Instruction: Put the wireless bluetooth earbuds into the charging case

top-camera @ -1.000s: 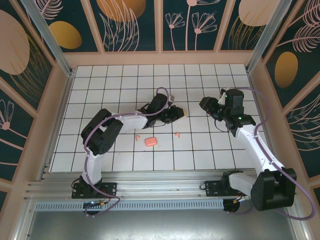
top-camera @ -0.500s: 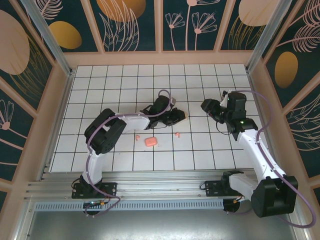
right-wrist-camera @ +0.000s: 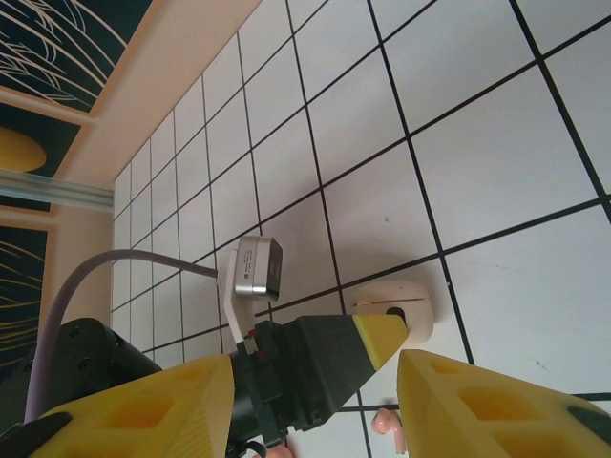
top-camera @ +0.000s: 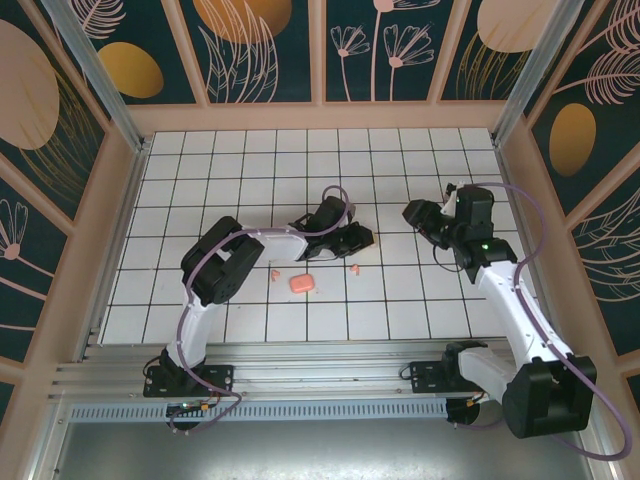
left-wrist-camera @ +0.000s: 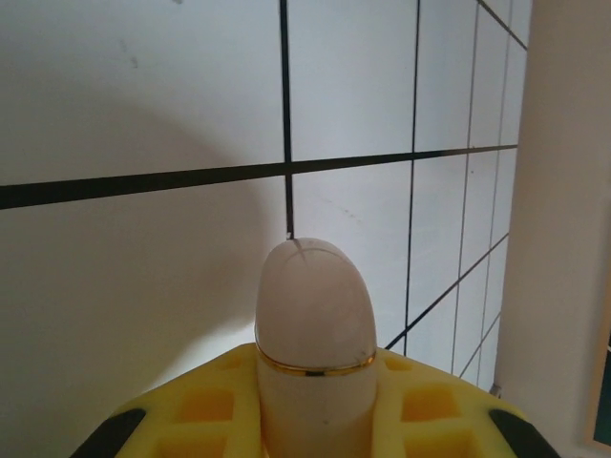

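Note:
My left gripper [top-camera: 362, 237] is shut on a cream rounded charging case [left-wrist-camera: 315, 305] with a gold band, held low over the tiles near the table's middle. In the right wrist view the same case [right-wrist-camera: 393, 311] shows at the left gripper's yellow tip. Two tiny pink-peach earbuds lie on the tiles, one [top-camera: 354, 268] just in front of the left gripper and one [top-camera: 274, 274] further left. The nearer earbud [right-wrist-camera: 385, 421] also appears in the right wrist view. My right gripper [top-camera: 412, 213] hovers to the right of the case, open, with nothing between its fingers [right-wrist-camera: 487, 405].
A coral-pink rounded box [top-camera: 301, 284] lies on the tiles between the two earbuds, in front of the left arm. A raised peach wall [top-camera: 320, 117] borders the tiled table [top-camera: 230, 170]. The left arm's elbow stretches across the centre-left tiles.
My left gripper has moved down and slightly nearer with the case in it. The right gripper shifted a little and then held still.

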`<state>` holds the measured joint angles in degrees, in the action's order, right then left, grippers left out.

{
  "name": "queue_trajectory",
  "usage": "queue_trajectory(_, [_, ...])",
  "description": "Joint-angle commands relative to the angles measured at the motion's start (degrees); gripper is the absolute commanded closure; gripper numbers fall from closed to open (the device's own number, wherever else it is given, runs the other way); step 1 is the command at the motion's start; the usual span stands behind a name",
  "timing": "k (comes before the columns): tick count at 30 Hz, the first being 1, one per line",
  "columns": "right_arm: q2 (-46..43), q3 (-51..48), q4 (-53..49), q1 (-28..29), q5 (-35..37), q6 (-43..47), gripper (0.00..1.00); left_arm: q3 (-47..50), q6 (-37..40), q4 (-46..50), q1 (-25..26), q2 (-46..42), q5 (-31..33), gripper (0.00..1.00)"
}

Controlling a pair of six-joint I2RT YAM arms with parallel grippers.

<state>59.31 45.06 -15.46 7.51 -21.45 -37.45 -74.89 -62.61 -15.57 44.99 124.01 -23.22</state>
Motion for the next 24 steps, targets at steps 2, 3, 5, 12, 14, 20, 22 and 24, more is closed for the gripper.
queue_trajectory(2, [-1.70, -0.76, -0.82, -0.61, 0.08, 0.79, 0.51, -2.71, 1.24, 2.21, 0.43, 1.90, 1.40, 0.85])
queue_trajectory(3, [-1.90, -0.76, -0.97, -0.70, 0.18, 0.80, 0.51, -3.01, 1.33, 2.39, 0.45, 2.23, 1.34, 0.84])
queue_trajectory(5, [-2.13, -0.76, -1.09, -0.75, 0.14, 0.80, 0.51, -3.70, 1.58, 3.03, 0.50, 2.63, 1.34, 0.82])
queue_trajectory(12, [-2.75, -1.18, -1.05, -1.02, 0.27, 0.72, 0.51, -4.20, 3.11, 5.02, 0.48, 3.21, 0.70, 0.74])
queue_trajectory(14, [-3.04, -1.21, -1.25, -1.05, 0.27, 0.71, 0.51, -4.20, 3.45, 5.63, 0.51, 3.19, 0.89, 0.72])
queue_trajectory(20, [-4.31, -1.46, -1.82, -1.27, 1.06, 0.90, 0.51, -2.88, 5.63, 9.64, 0.49, -0.06, 4.51, 0.59])
queue_trajectory(22, [-4.47, -1.47, -1.60, -1.36, 1.06, 0.91, 0.51, -2.76, 6.79, 11.54, 0.45, -1.05, 5.56, 0.55])
queue_trajectory(24, [-4.52, -1.46, -1.61, -1.42, 0.81, 0.80, 0.51, -2.62, 7.72, 13.25, 0.52, -2.48, 7.00, 0.53])
